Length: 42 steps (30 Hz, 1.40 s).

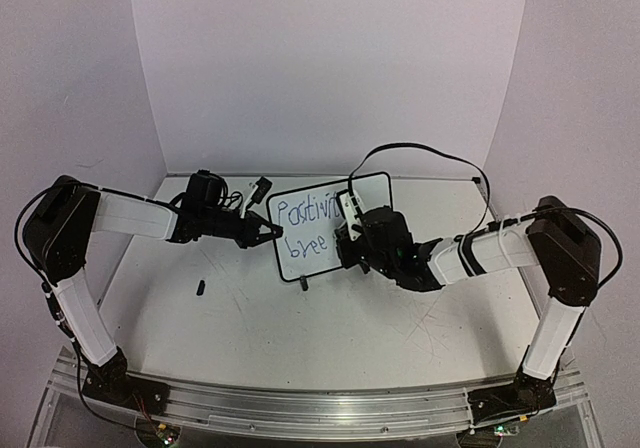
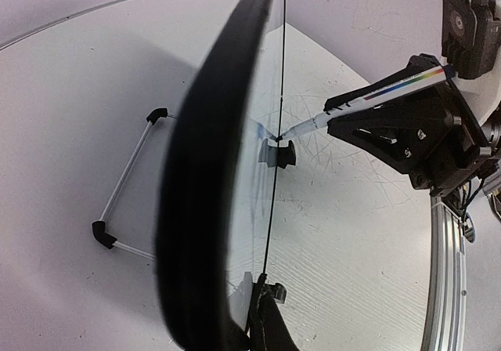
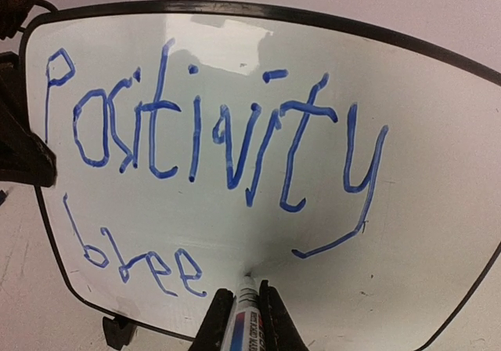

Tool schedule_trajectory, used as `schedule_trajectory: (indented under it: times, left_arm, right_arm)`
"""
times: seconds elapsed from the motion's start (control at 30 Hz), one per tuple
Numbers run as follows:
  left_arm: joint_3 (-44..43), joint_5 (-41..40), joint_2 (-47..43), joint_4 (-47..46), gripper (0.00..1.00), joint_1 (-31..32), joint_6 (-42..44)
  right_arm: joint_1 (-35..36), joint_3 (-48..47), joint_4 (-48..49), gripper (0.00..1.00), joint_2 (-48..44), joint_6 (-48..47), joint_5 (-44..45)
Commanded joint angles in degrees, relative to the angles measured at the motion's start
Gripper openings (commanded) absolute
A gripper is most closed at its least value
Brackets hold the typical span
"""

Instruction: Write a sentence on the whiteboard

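Note:
The whiteboard [image 1: 322,208] stands upright at mid-table on small black feet. In the right wrist view its face [image 3: 258,69] carries the sentence [image 3: 211,143] in blue: "Positivity" on the top line and "bree" below. My left gripper [image 1: 268,231] is shut on the board's left edge; the left wrist view shows the board edge-on [image 2: 270,210] in the jaws [image 2: 262,292]. My right gripper [image 1: 350,236] is shut on a blue marker [image 3: 249,323]. Its tip touches the board just right of "bree". The marker also shows in the left wrist view [image 2: 376,94].
A small black marker cap [image 1: 200,288] lies on the table left of centre. A thin white rod frame with black corners [image 2: 125,185] lies behind the board. White walls enclose the table; a metal rail [image 1: 320,408] runs along the near edge.

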<state>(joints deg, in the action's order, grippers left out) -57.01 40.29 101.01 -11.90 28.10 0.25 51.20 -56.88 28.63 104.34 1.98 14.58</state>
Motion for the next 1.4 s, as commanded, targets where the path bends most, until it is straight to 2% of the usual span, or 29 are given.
schedule_trajectory:
  times: [0.0, 0.6, 1.37]
  left_arm:
    - [-1.3, -14.2, 1.7, 3.6, 0.0, -1.5, 4.7]
    - [-1.3, -14.3, 1.7, 3.7, 0.0, -1.5, 4.8]
    - [-1.2, -14.4, 1.6, 3.7, 0.0, -1.5, 4.7]
  right_arm:
    - [0.2, -2.7, 1.0, 0.0, 1.6, -0.1, 0.6]
    - [1.6, -1.6, -0.4, 0.0, 2.9, 1.7, -1.6]
    - [0.7, -0.9, 0.1, 0.0, 1.4, 0.5, 3.6]
